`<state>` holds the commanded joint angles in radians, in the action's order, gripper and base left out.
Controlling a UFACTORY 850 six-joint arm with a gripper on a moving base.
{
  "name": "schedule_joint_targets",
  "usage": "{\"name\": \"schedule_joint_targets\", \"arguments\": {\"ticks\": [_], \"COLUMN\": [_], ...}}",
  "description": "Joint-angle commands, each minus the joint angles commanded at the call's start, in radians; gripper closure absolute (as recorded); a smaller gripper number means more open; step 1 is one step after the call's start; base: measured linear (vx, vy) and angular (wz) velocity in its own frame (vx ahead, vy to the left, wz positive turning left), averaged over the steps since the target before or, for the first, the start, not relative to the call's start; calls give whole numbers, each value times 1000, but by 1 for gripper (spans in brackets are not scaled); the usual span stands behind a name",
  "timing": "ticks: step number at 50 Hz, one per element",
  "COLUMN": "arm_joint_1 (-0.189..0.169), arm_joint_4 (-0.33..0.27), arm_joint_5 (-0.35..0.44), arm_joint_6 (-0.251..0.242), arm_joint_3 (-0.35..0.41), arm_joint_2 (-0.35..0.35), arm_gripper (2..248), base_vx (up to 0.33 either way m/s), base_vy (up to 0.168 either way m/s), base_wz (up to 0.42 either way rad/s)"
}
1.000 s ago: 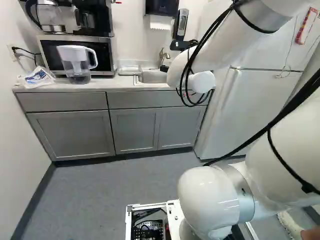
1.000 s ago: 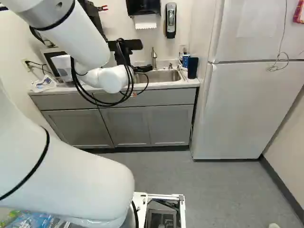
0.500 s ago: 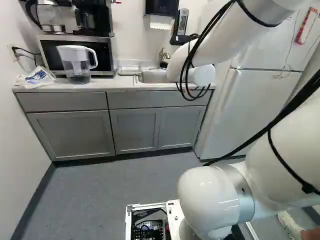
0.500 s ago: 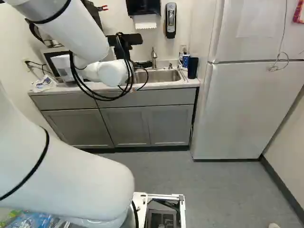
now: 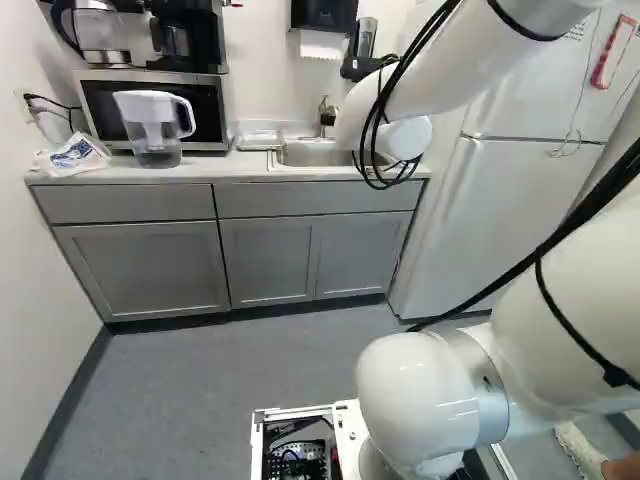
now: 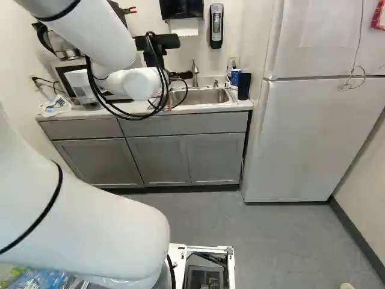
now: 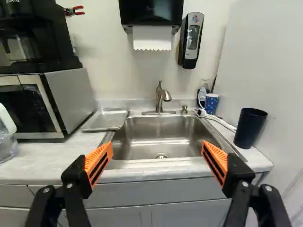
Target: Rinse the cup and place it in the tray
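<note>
In the right base view my gripper (image 6: 182, 76) is partly hidden behind the wrist, in front of the sink. The wrist view shows the gripper (image 7: 156, 151) wide open and empty, facing the steel sink (image 7: 161, 137) from above the counter's front edge. A dark blue cup (image 7: 250, 127) stands upright beside the sink, on the fridge side; it also shows in the right base view. A smaller blue patterned cup (image 7: 211, 103) is in the back corner. The shallow metal tray (image 7: 108, 119) lies on the sink's other side, by the microwave.
The faucet (image 7: 161, 97) rises behind the sink, with a white cord (image 7: 220, 121) near the patterned cup. A microwave (image 5: 150, 110) and a water pitcher (image 5: 152, 125) occupy the counter's other end. The fridge (image 6: 319, 138) borders the counter. Towel and soap dispensers (image 7: 191, 40) hang above.
My wrist and the gripper's black mount have risen in both base views, in small steps. The base, the tray and the dark blue cup have stayed put.
</note>
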<state>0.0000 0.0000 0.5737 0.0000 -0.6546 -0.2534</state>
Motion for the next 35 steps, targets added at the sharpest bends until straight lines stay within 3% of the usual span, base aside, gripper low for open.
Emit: {"name": "schedule_joint_targets", "arguments": {"ticks": [35], "arm_joint_1": [0], "arm_joint_4": [0], "arm_joint_5": [-76], "arm_joint_6": [0], "arm_joint_3": [-80], "arm_joint_2": [8], "arm_gripper": [3], "base_vx": [0], "base_vy": [0], "base_wz": [0]}}
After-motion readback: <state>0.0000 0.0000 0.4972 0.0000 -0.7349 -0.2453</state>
